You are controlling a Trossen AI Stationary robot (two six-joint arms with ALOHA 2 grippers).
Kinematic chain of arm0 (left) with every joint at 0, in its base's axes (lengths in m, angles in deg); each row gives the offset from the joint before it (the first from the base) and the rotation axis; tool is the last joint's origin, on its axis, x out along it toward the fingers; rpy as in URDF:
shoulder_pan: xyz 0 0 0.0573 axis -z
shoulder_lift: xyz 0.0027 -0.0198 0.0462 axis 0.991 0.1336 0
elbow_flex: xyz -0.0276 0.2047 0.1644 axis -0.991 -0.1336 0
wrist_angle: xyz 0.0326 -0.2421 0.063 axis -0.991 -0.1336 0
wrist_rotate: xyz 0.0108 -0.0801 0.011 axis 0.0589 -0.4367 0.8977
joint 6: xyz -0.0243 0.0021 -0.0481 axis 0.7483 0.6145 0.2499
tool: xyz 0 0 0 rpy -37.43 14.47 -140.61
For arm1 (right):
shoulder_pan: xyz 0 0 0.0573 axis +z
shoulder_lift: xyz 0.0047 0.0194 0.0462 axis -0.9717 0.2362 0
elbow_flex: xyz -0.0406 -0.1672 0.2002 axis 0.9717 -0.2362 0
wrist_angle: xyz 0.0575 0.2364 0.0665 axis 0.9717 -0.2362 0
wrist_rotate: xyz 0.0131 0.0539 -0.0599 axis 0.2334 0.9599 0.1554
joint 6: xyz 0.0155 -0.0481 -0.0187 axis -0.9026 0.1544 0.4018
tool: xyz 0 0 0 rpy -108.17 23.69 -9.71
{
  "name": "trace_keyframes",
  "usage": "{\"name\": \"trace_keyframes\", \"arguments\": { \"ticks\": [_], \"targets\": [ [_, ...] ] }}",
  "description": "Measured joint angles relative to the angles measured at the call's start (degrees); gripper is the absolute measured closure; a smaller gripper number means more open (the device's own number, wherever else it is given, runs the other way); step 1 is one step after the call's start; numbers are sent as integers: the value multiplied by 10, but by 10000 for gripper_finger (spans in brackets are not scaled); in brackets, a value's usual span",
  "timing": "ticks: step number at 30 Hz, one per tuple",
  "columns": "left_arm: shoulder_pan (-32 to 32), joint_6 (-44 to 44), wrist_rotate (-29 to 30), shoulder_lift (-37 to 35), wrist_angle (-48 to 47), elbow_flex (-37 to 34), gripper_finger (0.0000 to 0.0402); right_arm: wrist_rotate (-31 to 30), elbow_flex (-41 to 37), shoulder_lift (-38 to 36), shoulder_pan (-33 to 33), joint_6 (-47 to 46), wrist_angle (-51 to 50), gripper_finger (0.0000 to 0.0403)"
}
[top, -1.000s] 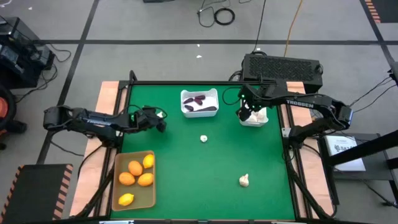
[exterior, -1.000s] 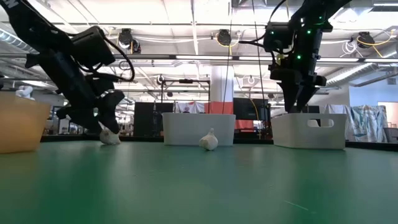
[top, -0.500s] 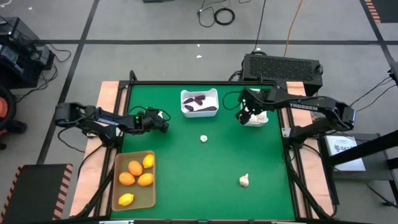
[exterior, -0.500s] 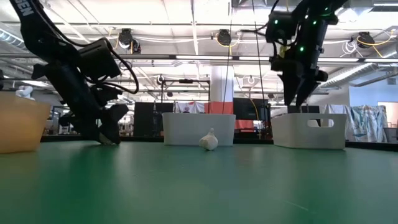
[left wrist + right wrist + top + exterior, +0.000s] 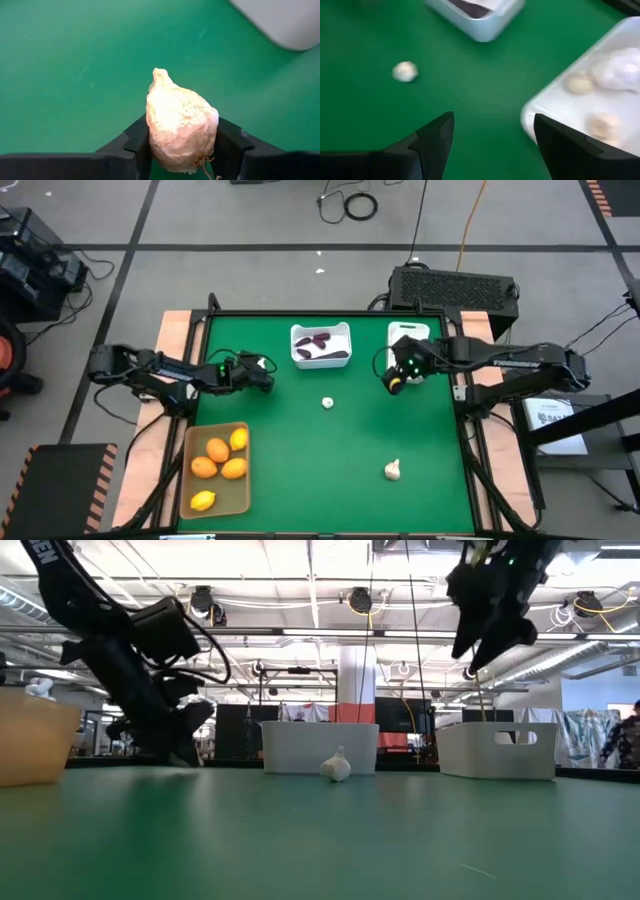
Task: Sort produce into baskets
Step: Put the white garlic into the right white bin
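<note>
A white garlic bulb (image 5: 181,130) sits between the fingers of my left gripper (image 5: 262,375), which is shut on it at the table's far left. My right gripper (image 5: 395,380) hangs open and empty, high above the green mat, beside the narrow white bin (image 5: 580,107) that holds several garlic bulbs. Two more bulbs lie loose on the mat: one at the middle (image 5: 327,402), one toward the near right (image 5: 393,470). The squarish white bin (image 5: 321,345) holds dark purple eggplants. The tan tray (image 5: 218,468) holds orange and yellow fruits. My left gripper pinches the garlic bulb by its two opposite sides (image 5: 150,135) between the two fingers. The fingers (image 5: 227,142) slant down from the table's left side. The bulb's pointed tip sticks out past the fingertips. In the low view the gripper hides whether the bulb rests on the mat.
The three containers stand along the table's far edge and near left corner. Green mat lies open between the loose bulbs. A black box (image 5: 455,288) sits beyond the far right edge. A person (image 5: 630,740) stands in the room behind.
My left gripper has sunk toward the mat over the garlic bulb, which the low view showed beside its fingers and now hides. My right gripper has risen out of the narrow white bin and swung toward the table's near edge, still open.
</note>
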Motion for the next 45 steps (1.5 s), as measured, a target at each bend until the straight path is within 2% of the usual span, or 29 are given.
{"name": "trace_keyframes", "arguments": {
  "ticks": [6, 11, 15, 22, 29, 35, 41, 45],
  "targets": [
    [13, -38, -54, 0, 48, 41, 251, -17, 0, -1, 96, -47, 42, 138],
    [43, -82, -108, 0, 126, 91, 251, -90, 0, 12, 181, -96, 56, 138],
    [73, -112, -135, 0, 142, 151, 251, -144, 0, 24, 240, -134, 52, 138],
    [117, -195, -137, 27, 139, 280, 251, -232, 0, 44, 315, -176, 52, 138],
    [110, -252, -136, 167, 111, 420, 251, -323, 0, 57, 366, -204, 47, 138],
    [74, -284, -178, 304, 96, 549, 251, -374, 0, 56, 418, -234, 32, 138],
    [27, -264, -330, 430, 97, 675, 251, -427, 0, 56, 462, -291, -26, 138],
    [17, -250, -356, 503, 98, 759, 251, -452, 0, 56, 484, -343, -82, 138]
  ]
}}
